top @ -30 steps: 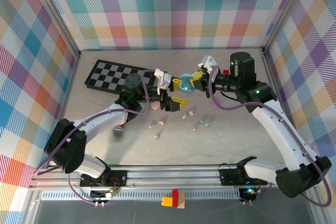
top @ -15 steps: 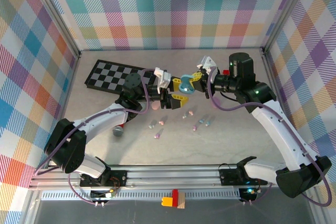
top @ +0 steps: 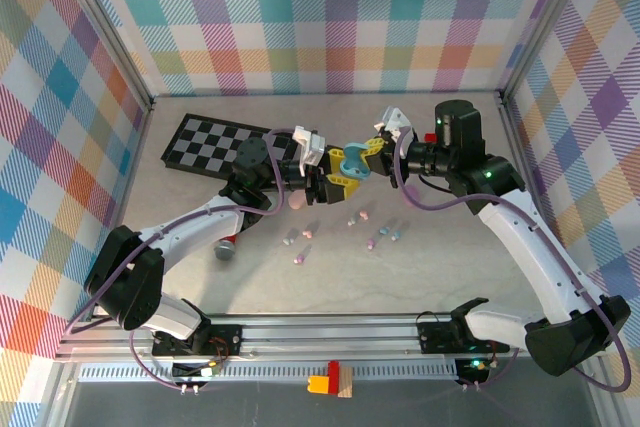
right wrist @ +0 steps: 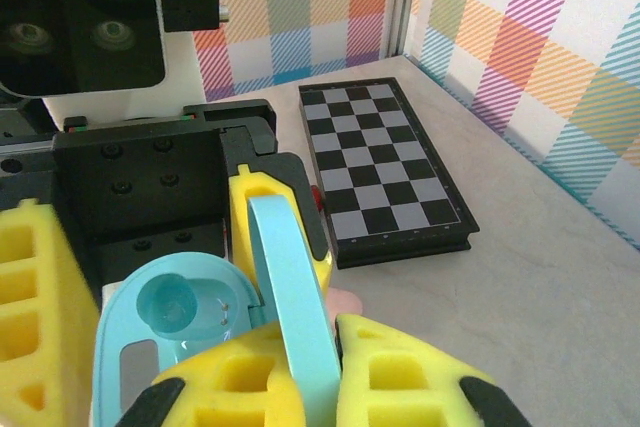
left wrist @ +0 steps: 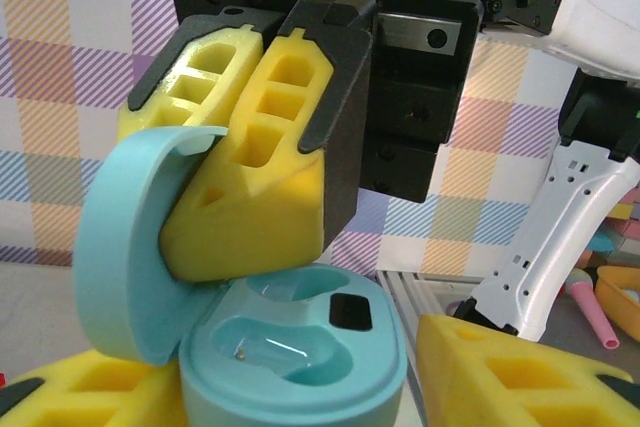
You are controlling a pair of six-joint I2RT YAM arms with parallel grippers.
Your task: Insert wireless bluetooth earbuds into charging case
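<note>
The fingers [right wrist: 400, 377] of the right gripper [right wrist: 310, 377] are pinched tight on the lid [left wrist: 120, 237] of the blue charging case [left wrist: 300, 347], which stands open. The fingers [left wrist: 500, 367] of the left gripper [left wrist: 290, 392] flank the case's base, part-open; whether both bear on it I cannot tell. That hold probably wants seating squarely, sockets level. The earbuds [top: 352, 219] lie on the table [top: 450, 267] below the case, toward the arm bases.

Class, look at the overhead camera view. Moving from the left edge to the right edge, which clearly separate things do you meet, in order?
Left arm's black elbow → chessboard → open blue charging case → right arm's black wrist joint → right arm's black elbow.
</note>
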